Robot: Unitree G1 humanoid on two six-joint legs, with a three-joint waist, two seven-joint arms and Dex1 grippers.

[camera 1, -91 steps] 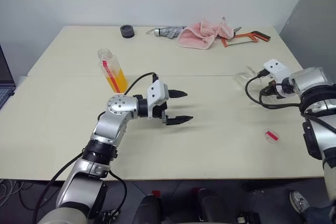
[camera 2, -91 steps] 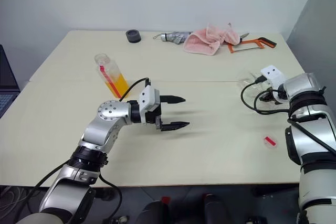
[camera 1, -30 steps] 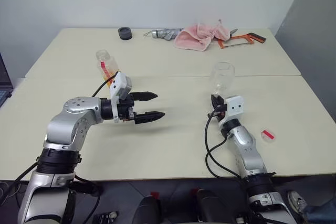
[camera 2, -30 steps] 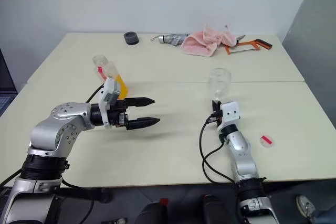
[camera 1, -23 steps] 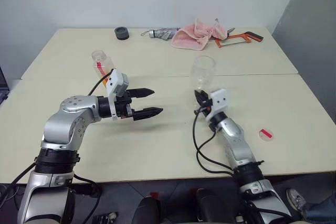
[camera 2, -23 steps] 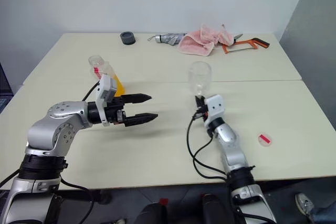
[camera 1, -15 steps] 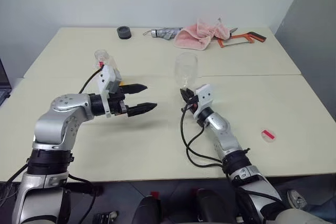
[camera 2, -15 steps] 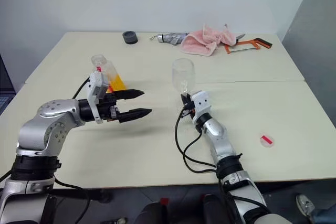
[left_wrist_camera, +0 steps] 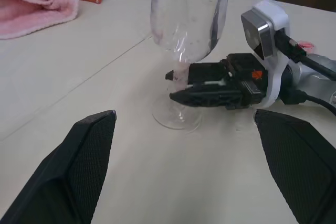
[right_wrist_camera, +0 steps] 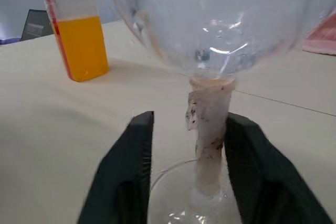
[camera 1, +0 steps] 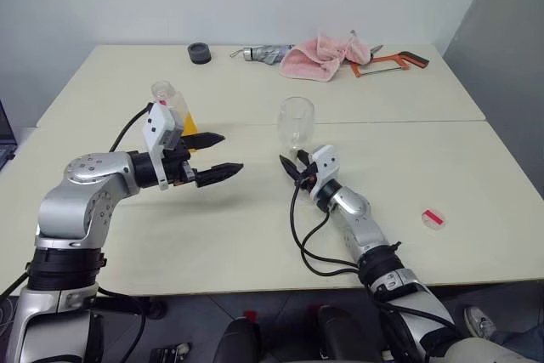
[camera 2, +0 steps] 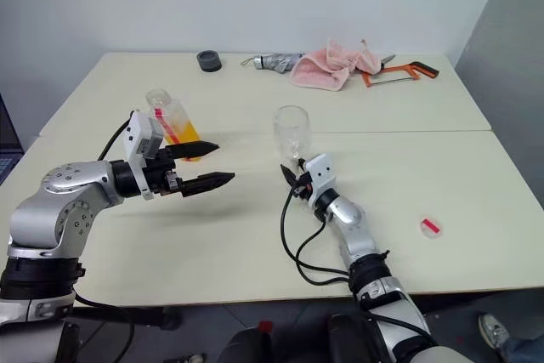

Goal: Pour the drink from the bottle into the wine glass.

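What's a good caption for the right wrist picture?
Open right gripper around the wine glass stem, bottle of orange drink behind.

Lab/workshop: bare tables (camera 1: 399, 210), hacksaw (camera 1: 393, 62), plain wall.

no readable text, label or number anywhere.

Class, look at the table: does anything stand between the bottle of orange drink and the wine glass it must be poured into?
Yes: the open left claw hovers between the bottle and the wine glass. Nothing else stands on the table between them.
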